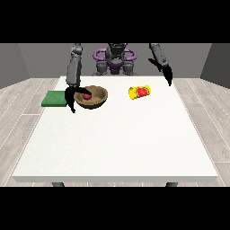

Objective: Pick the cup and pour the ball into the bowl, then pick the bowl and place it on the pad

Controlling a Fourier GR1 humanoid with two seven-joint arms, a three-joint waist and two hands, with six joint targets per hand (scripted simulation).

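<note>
The robot's torso is dark grey, small behind the table's far edge, with a purple band curving round at each shoulder and a purple patch low on its middle. Both arms are grey, built of rounded segments, the upper parts lighter than the joints. Each ends in a black hand: one at the view's left, the other at the view's right, with thin dark fingers.
</note>
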